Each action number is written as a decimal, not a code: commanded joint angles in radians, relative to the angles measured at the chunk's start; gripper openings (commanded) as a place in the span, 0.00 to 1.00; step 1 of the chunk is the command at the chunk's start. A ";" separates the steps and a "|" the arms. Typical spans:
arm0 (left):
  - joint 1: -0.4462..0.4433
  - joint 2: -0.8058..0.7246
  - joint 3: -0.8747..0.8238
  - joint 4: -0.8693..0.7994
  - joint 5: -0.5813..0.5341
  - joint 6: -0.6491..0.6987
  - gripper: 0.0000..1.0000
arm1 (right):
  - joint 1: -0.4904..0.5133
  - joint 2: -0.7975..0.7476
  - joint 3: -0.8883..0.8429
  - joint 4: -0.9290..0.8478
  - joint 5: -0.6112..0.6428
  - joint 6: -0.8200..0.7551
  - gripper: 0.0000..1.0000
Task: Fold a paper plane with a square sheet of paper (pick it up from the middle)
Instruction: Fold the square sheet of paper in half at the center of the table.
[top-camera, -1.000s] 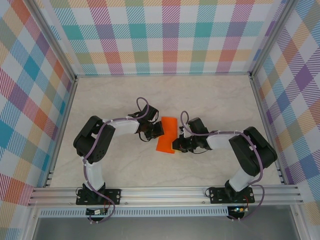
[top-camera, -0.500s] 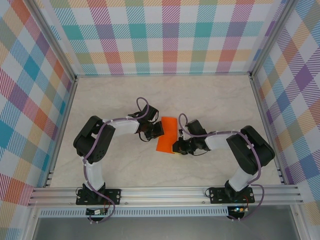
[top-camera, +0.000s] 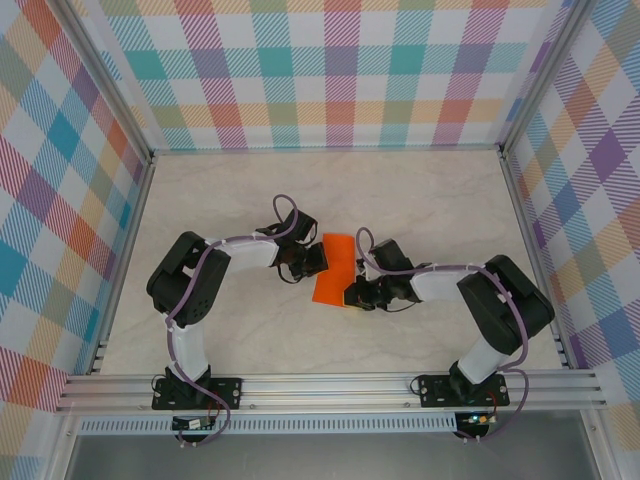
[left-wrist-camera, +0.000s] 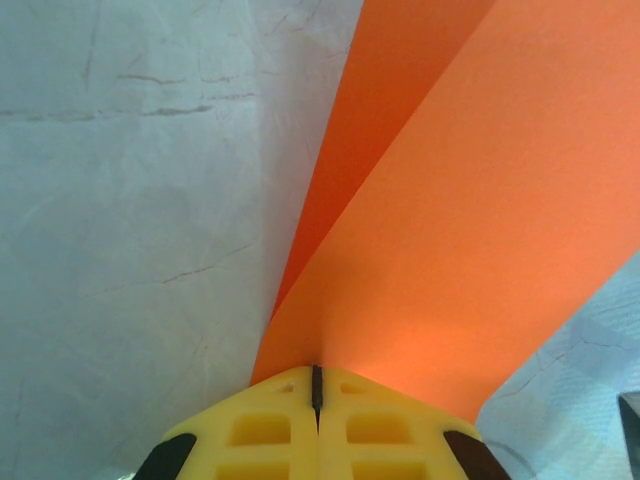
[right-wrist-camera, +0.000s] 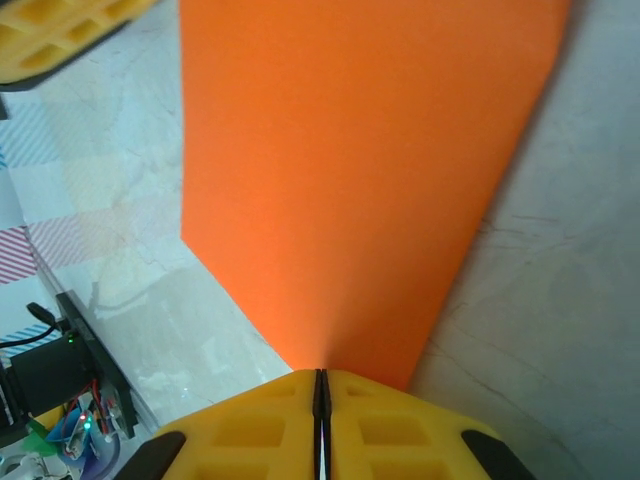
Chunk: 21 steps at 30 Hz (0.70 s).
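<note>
Both jaws clamp the folded orange paper (top-camera: 334, 268): left jaws on its left edge, right jaws on its near-right corner.

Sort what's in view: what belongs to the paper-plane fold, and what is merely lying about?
Job: orange paper, pinched by left gripper and right gripper, the left shut, the right not quite.
Not the job: marble-look table, checked walls, aluminium frame.
</note>
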 joint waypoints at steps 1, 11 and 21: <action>-0.012 0.035 -0.034 -0.057 -0.013 0.024 0.00 | 0.007 0.038 0.004 -0.024 0.019 -0.016 0.11; -0.012 0.033 -0.031 -0.071 -0.015 0.033 0.00 | -0.010 -0.087 0.090 -0.146 0.063 -0.032 0.12; -0.012 0.047 -0.036 -0.066 -0.013 0.031 0.00 | -0.152 0.040 0.238 -0.076 -0.019 -0.064 0.13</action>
